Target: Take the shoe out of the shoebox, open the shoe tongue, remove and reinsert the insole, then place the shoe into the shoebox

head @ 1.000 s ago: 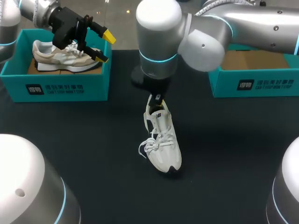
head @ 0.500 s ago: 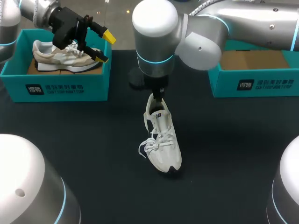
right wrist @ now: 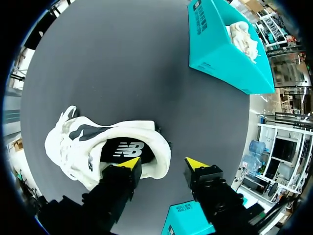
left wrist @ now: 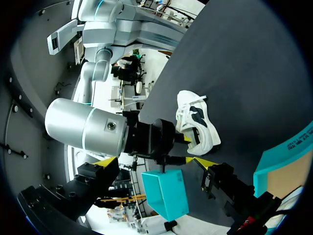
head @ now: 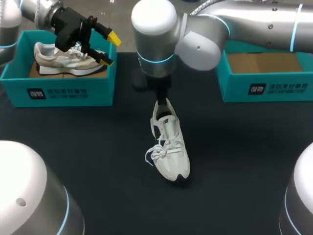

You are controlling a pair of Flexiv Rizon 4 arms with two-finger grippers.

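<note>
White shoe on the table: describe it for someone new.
On the black table, between the teal left shoebox and right shoebox, lies the white shoe, heel at the right gripper. Unlike the beige shoe in the left shoebox, it is white with black lining, outside any box.

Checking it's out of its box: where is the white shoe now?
In the head view the white shoe lies mid-table between the left shoebox and the right shoebox, its heel at the open right gripper.

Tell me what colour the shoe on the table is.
White shoe with black accents; clearest in right wrist view.
</note>
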